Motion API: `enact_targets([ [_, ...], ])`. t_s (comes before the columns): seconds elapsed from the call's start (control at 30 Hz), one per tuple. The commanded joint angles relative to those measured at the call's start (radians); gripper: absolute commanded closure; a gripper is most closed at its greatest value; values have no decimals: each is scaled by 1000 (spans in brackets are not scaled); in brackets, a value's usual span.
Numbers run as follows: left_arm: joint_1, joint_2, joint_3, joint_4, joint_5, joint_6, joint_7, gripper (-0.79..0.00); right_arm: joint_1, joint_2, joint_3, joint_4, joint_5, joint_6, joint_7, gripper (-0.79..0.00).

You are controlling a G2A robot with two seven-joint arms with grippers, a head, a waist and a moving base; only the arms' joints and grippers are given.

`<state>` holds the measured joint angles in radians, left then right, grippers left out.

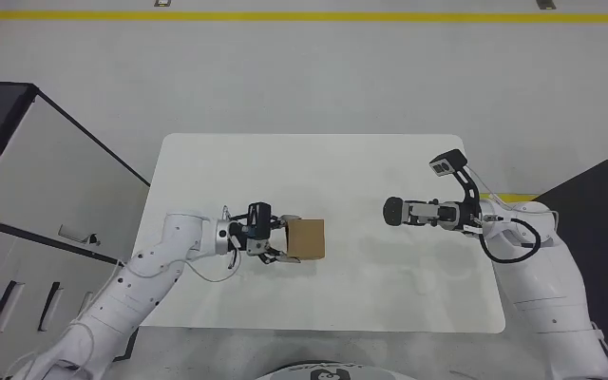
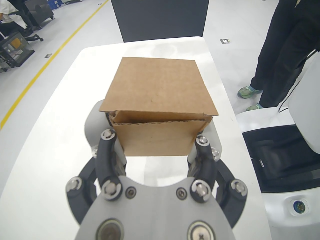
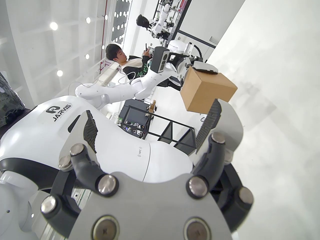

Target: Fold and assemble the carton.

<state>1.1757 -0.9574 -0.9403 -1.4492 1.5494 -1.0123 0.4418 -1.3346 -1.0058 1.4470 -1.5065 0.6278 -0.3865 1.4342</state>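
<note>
A brown cardboard carton (image 1: pixel 307 239) with its lid not fully closed is held above the white table (image 1: pixel 380 171), left of centre. My left gripper (image 1: pixel 273 243) is shut on its near end, one finger on each side wall. From the left wrist camera, the carton (image 2: pixel 157 88) shows a flat top and a front flap with a torn edge between the fingers (image 2: pixel 211 132). My right gripper (image 1: pixel 391 211) hovers open to the carton's right, well apart from it and facing it. From the right wrist camera, the open gripper (image 3: pixel 151 123) holds nothing, and the carton (image 3: pixel 207 91) lies beyond it.
A black frame stand (image 1: pixel 57 161) is off the table's left edge. A dark upright panel (image 2: pixel 160 6) stands past the table's far end. A person in dark trousers (image 2: pixel 282 51) stands beside the table. Bare tabletop (image 1: pixel 380 285) lies between the grippers.
</note>
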Motion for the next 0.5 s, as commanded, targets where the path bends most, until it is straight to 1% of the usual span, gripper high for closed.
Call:
enact_targets([
  [0.0,-7,-2,8,11,-4,0,1,0,0,0,0,0,0,0,0,-785],
  [0.23,-7,-2,8,11,-4,0,1,0,0,0,0,0,0,0,0,-785],
  [0.3,-3,-4,12,2,-2,22,-11,0,0,0,0,0,0,0,0,-785],
  [0.37,-13,-11,25,28,-22,27,-24,0,0,0,0,0,0,0,0,-785],
  [0.47,-55,-28,64,76,-38,21,-31,0,0,0,0,0,0,0,0,-785],
])
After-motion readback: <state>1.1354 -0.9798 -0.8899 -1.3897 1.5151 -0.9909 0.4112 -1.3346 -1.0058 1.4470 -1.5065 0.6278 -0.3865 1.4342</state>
